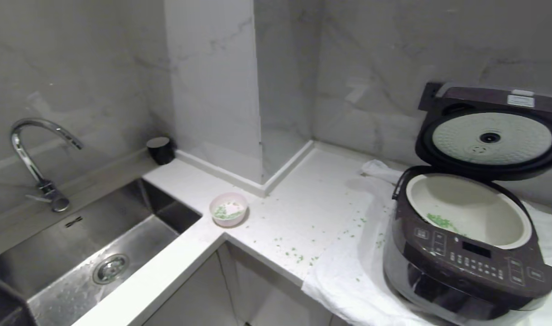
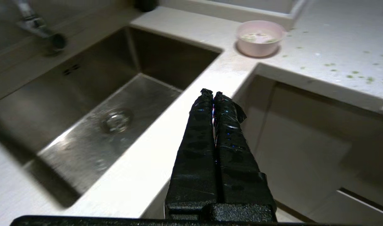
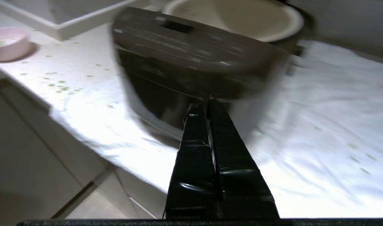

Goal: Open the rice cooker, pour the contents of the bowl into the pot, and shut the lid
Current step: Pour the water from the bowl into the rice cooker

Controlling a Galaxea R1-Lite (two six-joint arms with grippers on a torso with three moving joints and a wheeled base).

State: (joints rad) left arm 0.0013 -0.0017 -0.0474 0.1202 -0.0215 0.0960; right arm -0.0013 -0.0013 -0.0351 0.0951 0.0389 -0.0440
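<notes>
The dark brown rice cooker (image 1: 466, 267) stands on the right of the counter with its lid (image 1: 491, 131) raised, dimpled white underside showing. Its off-white pot (image 1: 475, 208) holds a few green bits (image 1: 441, 222). The pale pink bowl (image 1: 229, 209) sits upright by the sink corner with green bits and whitish matter (image 1: 228, 211) inside. Neither arm shows in the head view. My left gripper (image 2: 213, 93) is shut and empty, above counter height, well short of the bowl (image 2: 259, 37). My right gripper (image 3: 202, 105) is shut and empty, in front of the cooker (image 3: 191, 59).
A steel sink (image 1: 76, 262) with a tap (image 1: 36, 158) lies at the left. A small black cup (image 1: 160, 149) stands at the back. A white cloth (image 1: 348, 271) lies under the cooker. Green bits (image 1: 303, 256) are scattered over the counter. Cabinet fronts (image 2: 304, 141) are below.
</notes>
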